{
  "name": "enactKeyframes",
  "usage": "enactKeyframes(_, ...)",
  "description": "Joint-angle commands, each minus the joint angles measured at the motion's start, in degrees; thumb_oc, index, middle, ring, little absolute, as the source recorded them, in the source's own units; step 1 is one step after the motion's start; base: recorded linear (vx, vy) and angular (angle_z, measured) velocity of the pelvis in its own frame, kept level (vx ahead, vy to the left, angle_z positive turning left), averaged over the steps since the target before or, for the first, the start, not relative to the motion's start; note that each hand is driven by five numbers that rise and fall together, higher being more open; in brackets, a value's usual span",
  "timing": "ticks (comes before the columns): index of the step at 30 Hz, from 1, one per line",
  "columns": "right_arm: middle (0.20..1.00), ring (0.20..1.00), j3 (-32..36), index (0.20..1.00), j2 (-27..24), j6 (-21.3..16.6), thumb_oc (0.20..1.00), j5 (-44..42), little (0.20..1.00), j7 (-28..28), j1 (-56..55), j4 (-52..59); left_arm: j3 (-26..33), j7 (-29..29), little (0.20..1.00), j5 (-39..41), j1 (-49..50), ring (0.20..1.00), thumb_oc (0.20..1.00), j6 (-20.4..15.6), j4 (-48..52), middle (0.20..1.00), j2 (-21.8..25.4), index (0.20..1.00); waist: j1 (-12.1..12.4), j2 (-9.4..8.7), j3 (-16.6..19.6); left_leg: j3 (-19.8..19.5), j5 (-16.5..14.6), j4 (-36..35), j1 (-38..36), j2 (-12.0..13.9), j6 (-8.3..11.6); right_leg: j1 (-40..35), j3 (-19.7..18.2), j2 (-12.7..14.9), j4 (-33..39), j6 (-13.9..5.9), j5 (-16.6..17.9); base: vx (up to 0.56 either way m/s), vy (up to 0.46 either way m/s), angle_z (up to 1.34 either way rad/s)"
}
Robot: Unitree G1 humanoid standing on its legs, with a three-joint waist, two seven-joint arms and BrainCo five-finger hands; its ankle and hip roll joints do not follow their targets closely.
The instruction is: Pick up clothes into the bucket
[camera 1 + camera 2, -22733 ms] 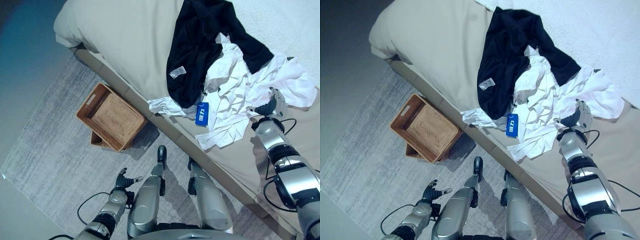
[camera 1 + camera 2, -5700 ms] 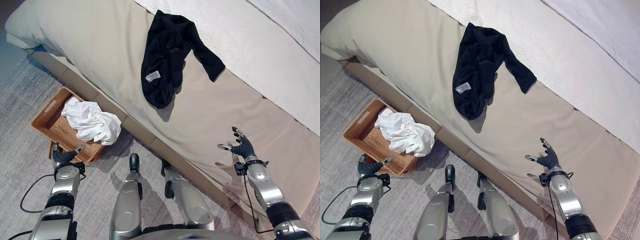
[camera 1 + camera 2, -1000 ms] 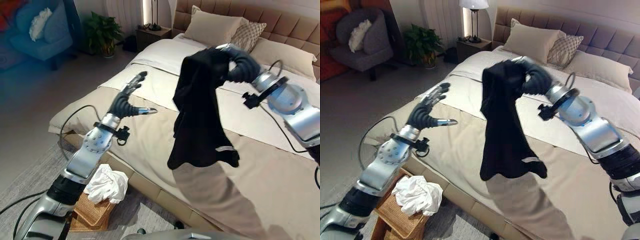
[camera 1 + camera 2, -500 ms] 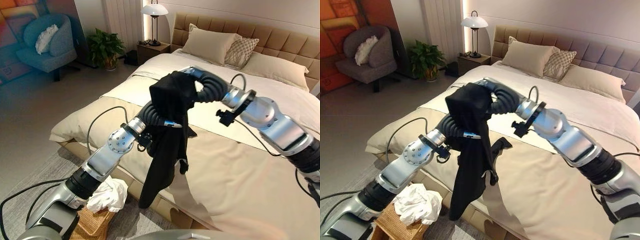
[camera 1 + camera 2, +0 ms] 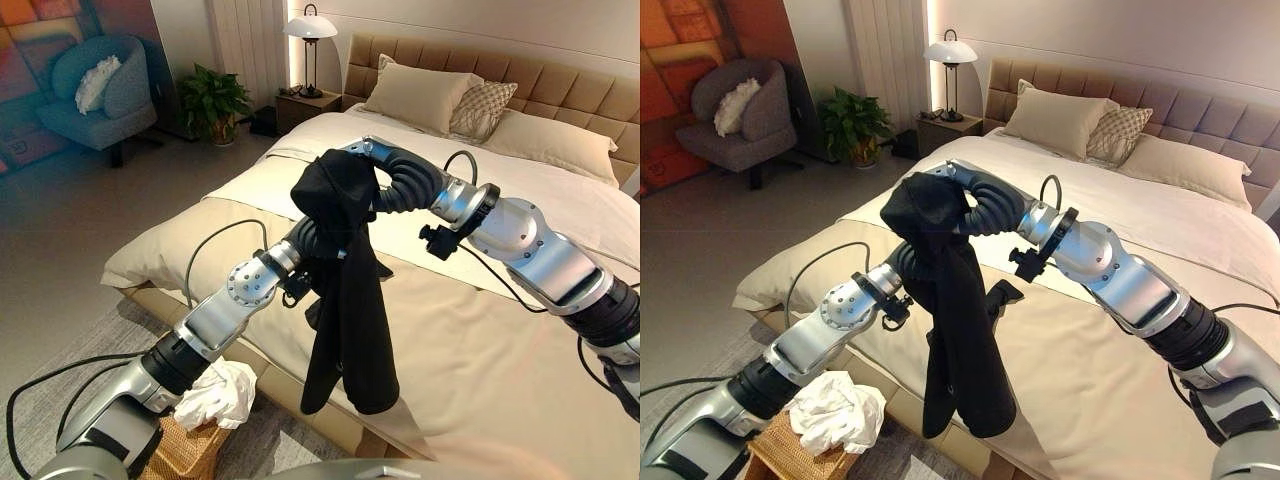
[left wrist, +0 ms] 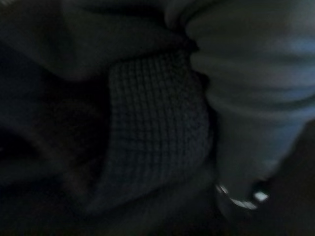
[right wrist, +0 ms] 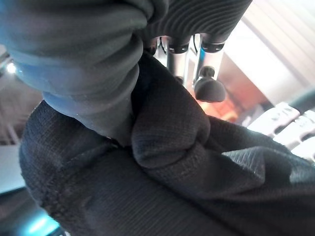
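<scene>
I'm mid-carry: my right hand (image 7: 197,44) has its fingers curled into the black garment (image 5: 345,290), which hangs at frame centre over the bed (image 5: 480,340) edge. My left hand (image 5: 318,238) is buried in the cloth, fingers unreadable. Next I swing it down-left to the basket (image 5: 190,450), already holding white clothes (image 5: 215,392). Half a second ago the left hand was already there; the garment now hangs straighter.

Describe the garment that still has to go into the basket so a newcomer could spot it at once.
Look above the near edge of the big beige bed, where the two arms meet. The black garment hangs there from the right hand, bunched on top and trailing down. It is dark and held in the air; the white clothes already lie in the wicker basket.
</scene>
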State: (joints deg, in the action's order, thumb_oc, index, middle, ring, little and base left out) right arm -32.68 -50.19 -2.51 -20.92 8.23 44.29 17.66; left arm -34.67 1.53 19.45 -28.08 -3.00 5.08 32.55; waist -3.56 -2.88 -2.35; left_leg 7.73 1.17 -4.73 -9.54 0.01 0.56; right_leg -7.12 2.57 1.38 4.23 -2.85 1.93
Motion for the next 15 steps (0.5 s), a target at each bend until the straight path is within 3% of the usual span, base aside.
enactKeyframes(1,0.429,0.429,4.72,0.429,2.08,-5.15,0.429,-0.74,0.429,-2.81,4.82,3.67,0.38,-0.07,0.2,0.05,-2.92,0.2,0.2,-1.07,-4.49,0.2,-1.88,0.2,1.1,-1.78,3.11,-1.24,-4.56,5.17,2.58,-0.2,-0.82,2.72,2.48,3.28,-3.5,-4.61,-0.05,0.0,0.0,0.0)
enactKeyframes(2,0.956,0.956,5.96,0.956,1.51,-5.16,0.956,0.64,0.956,-3.0,3.74,3.68,2.08,-0.44,0.2,-1.53,-1.55,0.2,0.2,-1.25,-4.0,0.2,-1.3,0.2,1.25,-1.87,3.07,-1.13,-4.1,5.36,2.96,-0.27,-0.86,3.1,2.4,3.43,-3.63,-4.53,0.36,0.0,0.0,0.0)
enactKeyframes(3,1.0,1.0,5.97,1.0,1.52,-5.14,1.0,0.65,1.0,-3.0,3.65,3.71,2.06,-0.44,0.2,-1.53,-1.47,0.2,0.2,-1.23,-3.97,0.2,-1.3,0.2,1.23,-1.76,3.13,-1.23,-4.62,5.27,2.59,-0.19,-0.84,2.73,2.42,3.33,-3.56,-4.63,-0.05,0.0,0.0,0.0)
enactKeyframes(10,1.0,1.0,17.78,1.0,0.28,-4.8,1.0,2.75,1.0,-2.89,-9.71,2.68,15.0,-1.37,0.2,-8.71,10.15,0.2,0.2,-1.65,-2.05,0.2,3.32,0.2,1.98,-1.82,2.92,-1.36,-4.25,5.4,2.73,-0.3,-0.99,2.84,2.58,3.63,-3.71,-4.65,0.36,0.0,0.004,0.0)
enactKeyframes(15,1.0,1.0,27.93,1.0,4.47,-3.62,1.0,3.89,1.0,-1.57,-25.8,0.96,28.8,-3.62,0.2,-9.62,20.78,0.2,0.2,-2.03,-1.73,0.2,5.02,0.2,2.61,-1.53,3.15,-1.71,-4.67,4.85,2.03,-0.28,-0.94,1.87,3.03,3.68,-3.18,-4.74,-0.15,0.01,0.006,0.0)
